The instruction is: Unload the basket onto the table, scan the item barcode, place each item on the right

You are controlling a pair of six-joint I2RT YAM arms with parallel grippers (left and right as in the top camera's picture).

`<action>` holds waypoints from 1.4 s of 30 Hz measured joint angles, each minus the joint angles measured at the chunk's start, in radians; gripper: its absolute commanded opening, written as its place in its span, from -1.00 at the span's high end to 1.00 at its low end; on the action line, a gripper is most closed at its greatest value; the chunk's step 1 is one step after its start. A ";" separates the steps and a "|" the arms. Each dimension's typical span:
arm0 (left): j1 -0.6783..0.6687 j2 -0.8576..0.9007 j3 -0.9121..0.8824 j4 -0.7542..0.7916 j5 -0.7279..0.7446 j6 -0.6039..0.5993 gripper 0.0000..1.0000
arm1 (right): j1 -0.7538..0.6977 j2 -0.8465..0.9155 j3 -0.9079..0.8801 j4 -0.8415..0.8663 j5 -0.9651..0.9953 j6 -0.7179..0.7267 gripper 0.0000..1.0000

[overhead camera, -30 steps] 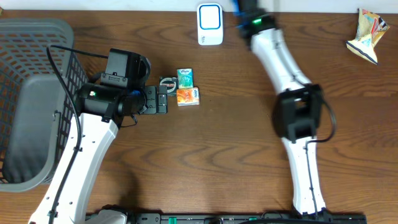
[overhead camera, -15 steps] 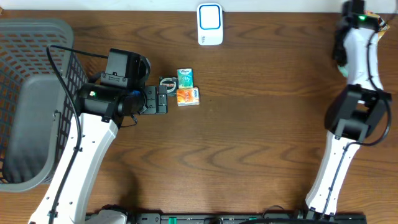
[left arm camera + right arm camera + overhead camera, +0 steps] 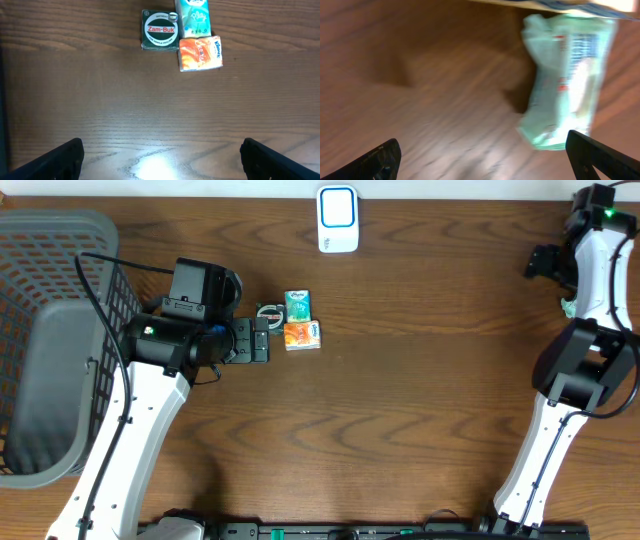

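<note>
The white and blue barcode scanner [image 3: 338,218] stands at the table's back edge. A pale green packet [image 3: 570,80] shows blurred in the right wrist view, just ahead of the right finger; overhead only its edge [image 3: 568,308] peeks out beside the right arm. My right gripper [image 3: 485,160] [image 3: 542,262] is open at the far right with nothing between its fingers. My left gripper [image 3: 162,160] [image 3: 262,340] is open and empty over bare wood. Just ahead of it lie a green Zam-Buk tin [image 3: 160,31], a teal packet [image 3: 192,17] and an orange tissue packet [image 3: 200,52].
A large grey mesh basket [image 3: 60,330] fills the left end of the table, behind the left arm. The right arm [image 3: 590,370] runs up the far right side of the table.
My right arm has swung from beside the scanner to the far right corner, and its jaws have opened wide, leaving the pale green packet free. The left arm has not moved.
</note>
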 measured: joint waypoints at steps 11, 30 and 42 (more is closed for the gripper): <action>0.000 0.000 0.000 0.000 0.000 0.000 -0.96 | 0.183 -0.208 0.002 -0.018 -0.398 -0.001 -0.75; 0.000 0.000 0.000 0.000 0.000 0.000 -0.95 | 0.731 -0.046 0.004 -0.067 -0.665 0.006 0.97; 0.000 0.000 0.000 0.000 0.000 0.000 -0.96 | 0.873 0.076 0.000 -0.100 -0.536 0.117 0.97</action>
